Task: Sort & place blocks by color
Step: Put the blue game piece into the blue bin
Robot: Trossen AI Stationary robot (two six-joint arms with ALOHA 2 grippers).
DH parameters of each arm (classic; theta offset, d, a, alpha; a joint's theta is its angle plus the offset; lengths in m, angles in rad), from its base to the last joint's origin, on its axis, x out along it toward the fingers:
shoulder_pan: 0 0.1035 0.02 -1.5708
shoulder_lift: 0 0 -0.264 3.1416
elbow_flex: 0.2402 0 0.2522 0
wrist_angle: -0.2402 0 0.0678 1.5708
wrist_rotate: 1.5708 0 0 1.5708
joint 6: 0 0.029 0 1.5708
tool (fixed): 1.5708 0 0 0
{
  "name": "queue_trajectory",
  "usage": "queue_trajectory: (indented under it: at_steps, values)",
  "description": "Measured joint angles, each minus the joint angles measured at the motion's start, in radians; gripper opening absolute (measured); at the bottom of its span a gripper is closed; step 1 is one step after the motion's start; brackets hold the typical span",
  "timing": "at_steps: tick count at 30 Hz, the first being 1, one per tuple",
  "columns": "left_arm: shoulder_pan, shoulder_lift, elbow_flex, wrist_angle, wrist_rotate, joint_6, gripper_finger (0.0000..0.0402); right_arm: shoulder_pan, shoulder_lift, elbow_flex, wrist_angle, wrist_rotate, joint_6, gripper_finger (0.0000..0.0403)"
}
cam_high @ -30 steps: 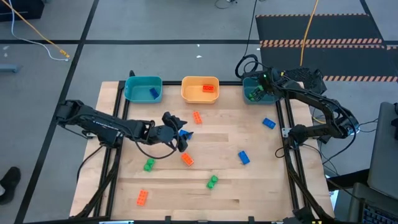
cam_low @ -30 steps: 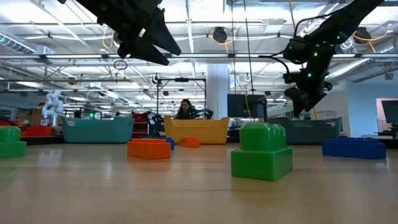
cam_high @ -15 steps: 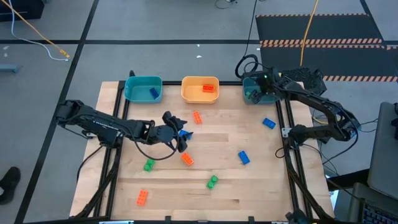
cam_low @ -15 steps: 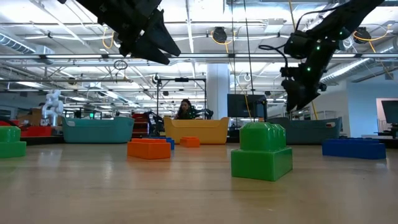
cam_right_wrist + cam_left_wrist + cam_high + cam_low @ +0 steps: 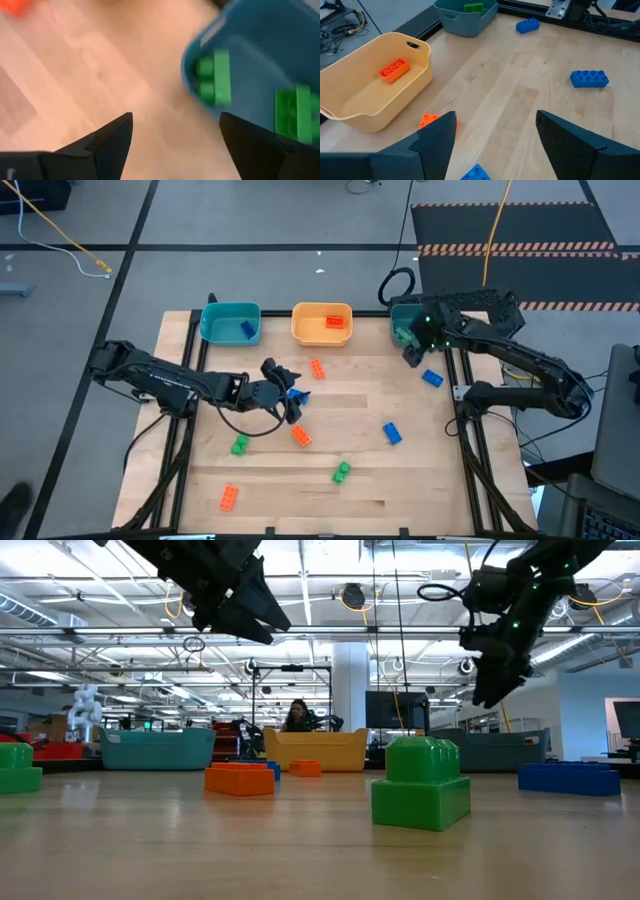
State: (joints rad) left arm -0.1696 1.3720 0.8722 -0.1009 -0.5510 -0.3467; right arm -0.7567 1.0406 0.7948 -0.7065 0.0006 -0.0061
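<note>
Two black jointed arms are showing looped black cables. The right arm (image 5: 500,345) is glowing with a small green light.

Pale wooden tabletop (image 5: 350,405), laid in planks, grain showing, smooth with a soft satin sheen in the low view. Black metal rails (image 5: 468,465) frame its left and right edges, matt. The blocks look like hard moulded plastic, studded and glossy: the green block (image 5: 420,783) up close catches ceiling light on its rounded studs, the orange block (image 5: 239,778) beside it shines less. The orange tray (image 5: 375,95) is smooth plastic with a dull, slightly waxy finish; the teal tray (image 5: 465,17) is the same sort of plastic, as is the blue tray (image 5: 231,322). Left gripper (image 5: 495,145) fingers (image 5: 432,142) are dark, matt plastic with flat facets. Right gripper (image 5: 175,145) fingers are alike. Grey floor (image 5: 250,220) is smooth, faintly glossy.
</note>
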Motion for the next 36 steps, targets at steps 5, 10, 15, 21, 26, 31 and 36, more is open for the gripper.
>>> queue_trajectory:
  at_steps: [5,10,15,21,26,31,36]
  values:
    - [0.000,0.000,0.000,0.000,0.000,0.001,0.0273,0.079,0.001,0.000,-0.160,0.145,0.056,0.0278]
    - [0.000,0.000,0.000,0.000,0.000,0.010,0.0273,0.128,0.003,0.000,-0.250,0.181,0.070,0.0275]
    - [0.000,0.000,0.000,-0.001,0.000,0.012,0.0273,0.181,0.003,0.000,-0.304,0.181,0.100,0.0274]
    - [0.000,0.000,0.000,-0.002,0.000,0.011,0.0273,0.216,0.012,0.000,-0.351,0.182,0.142,0.0274]
    - [0.001,0.000,0.000,-0.002,0.001,-0.005,0.0273,0.248,0.021,-0.049,-0.314,0.158,0.156,0.0274]
    - [0.014,0.000,0.001,-0.025,0.030,-0.049,0.0274,0.314,0.025,-0.054,-0.250,0.075,0.156,0.0274]
    - [0.010,0.000,0.001,-0.130,0.142,-0.015,0.0274,0.370,0.025,-0.050,-0.223,0.051,0.159,0.0274]
